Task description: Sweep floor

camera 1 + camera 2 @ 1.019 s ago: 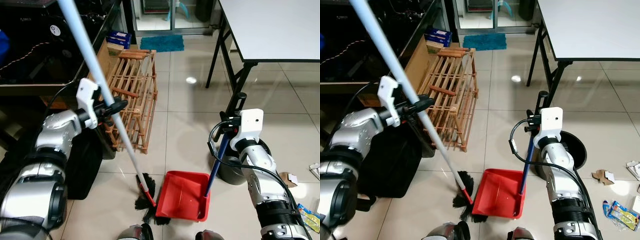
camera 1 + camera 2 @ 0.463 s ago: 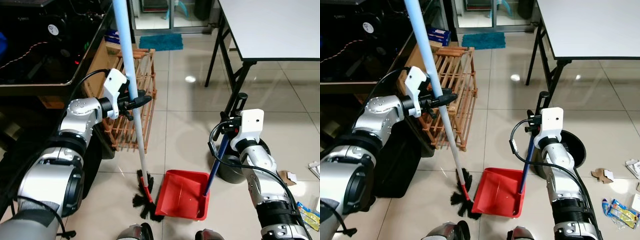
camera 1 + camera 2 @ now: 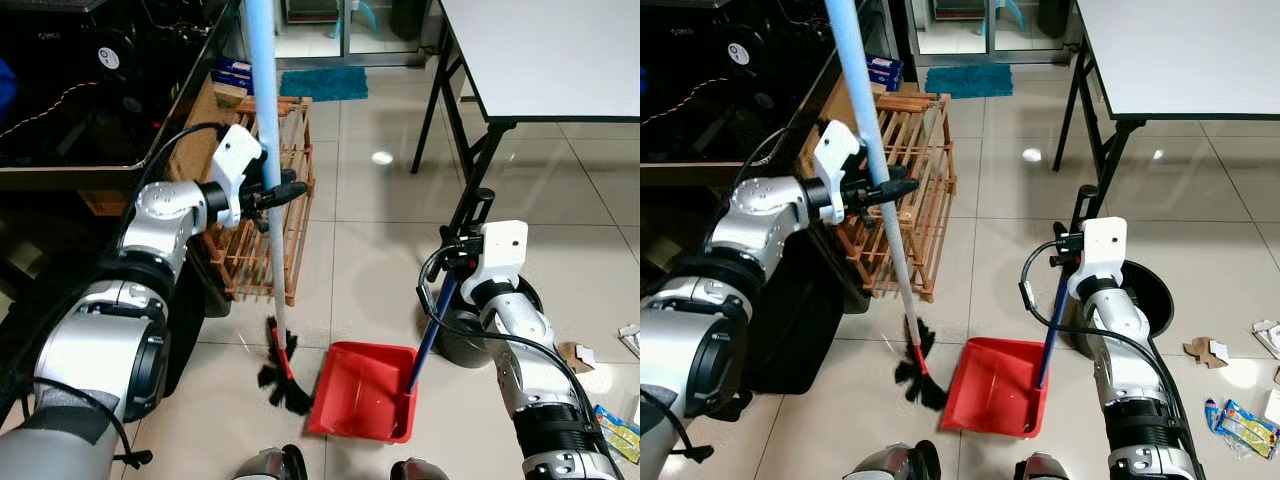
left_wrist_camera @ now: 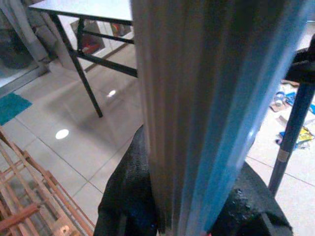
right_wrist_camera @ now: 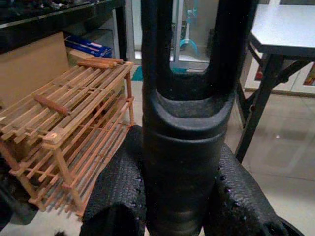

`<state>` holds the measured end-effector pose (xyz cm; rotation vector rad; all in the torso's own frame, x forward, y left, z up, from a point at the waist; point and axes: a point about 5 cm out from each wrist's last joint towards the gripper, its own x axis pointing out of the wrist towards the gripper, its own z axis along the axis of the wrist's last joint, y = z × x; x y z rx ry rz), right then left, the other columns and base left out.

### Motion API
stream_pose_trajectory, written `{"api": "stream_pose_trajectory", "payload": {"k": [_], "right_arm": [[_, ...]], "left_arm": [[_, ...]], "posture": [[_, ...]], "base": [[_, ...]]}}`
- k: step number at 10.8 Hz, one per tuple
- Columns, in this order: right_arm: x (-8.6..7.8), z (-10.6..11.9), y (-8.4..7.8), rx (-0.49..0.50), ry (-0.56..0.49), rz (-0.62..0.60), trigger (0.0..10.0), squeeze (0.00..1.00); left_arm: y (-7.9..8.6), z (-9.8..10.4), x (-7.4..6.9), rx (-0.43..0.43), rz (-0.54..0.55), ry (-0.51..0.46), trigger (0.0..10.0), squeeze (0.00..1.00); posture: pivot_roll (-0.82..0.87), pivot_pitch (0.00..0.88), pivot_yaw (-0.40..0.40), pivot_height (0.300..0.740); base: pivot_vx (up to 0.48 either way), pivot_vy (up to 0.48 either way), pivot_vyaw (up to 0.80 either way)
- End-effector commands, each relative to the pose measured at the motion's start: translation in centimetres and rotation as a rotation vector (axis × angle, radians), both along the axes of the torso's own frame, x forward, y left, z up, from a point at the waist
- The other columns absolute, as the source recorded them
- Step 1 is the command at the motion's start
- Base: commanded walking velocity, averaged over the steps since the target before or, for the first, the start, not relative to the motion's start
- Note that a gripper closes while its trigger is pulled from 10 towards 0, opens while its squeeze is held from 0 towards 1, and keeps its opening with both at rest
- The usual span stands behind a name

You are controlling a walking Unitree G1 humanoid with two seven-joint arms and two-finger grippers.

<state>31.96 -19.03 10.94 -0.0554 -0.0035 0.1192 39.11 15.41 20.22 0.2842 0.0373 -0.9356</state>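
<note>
My left gripper [image 3: 268, 196] is shut on the light blue broom handle [image 3: 263, 120], which stands nearly upright. The broom's black bristles [image 3: 280, 363] rest on the tile just left of the red dustpan [image 3: 362, 391]. My right gripper [image 3: 462, 251] is shut on the black grip [image 5: 184, 132] at the top of the dustpan's blue handle [image 3: 428, 335]. The dustpan sits flat on the floor between my two arms, its open mouth facing the bristles. In the left wrist view the pale blue handle [image 4: 206, 113] runs between the black fingers [image 4: 123, 196].
A wooden slatted rack [image 3: 262, 190] stands behind the broom, beside a dark desk [image 3: 90, 110]. A white table with black legs [image 3: 470, 150] is at the right. Scraps and wrappers [image 3: 1240, 420] lie on the tile at the far right. A teal mat [image 3: 322, 84] lies farther back.
My left arm has brought the broom handle from a steep lean to nearly upright. The bristles have slid a little left and away from the dustpan. My right arm holds still.
</note>
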Motion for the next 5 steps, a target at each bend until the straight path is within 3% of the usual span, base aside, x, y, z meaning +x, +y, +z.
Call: {"api": "stream_pose_trajectory", "payload": {"k": [1,5], "right_arm": [[-0.2,0.6,0.4,0.018,-0.026,0.030,10.0,0.00],[-0.6,0.2,0.6,0.016,-0.013,0.047,10.0,0.00]], "left_arm": [[-0.9,1.2,0.1,0.038,-0.072,-0.032,0.0,0.00],[-5.1,-1.4,-1.7,0.017,-0.338,0.047,0.0,0.00]], "posture": [[-0.24,0.120,0.105,0.740],[-0.24,0.123,0.106,0.740]], "base": [[0.000,0.000,0.00],[0.000,0.000,0.00]]}}
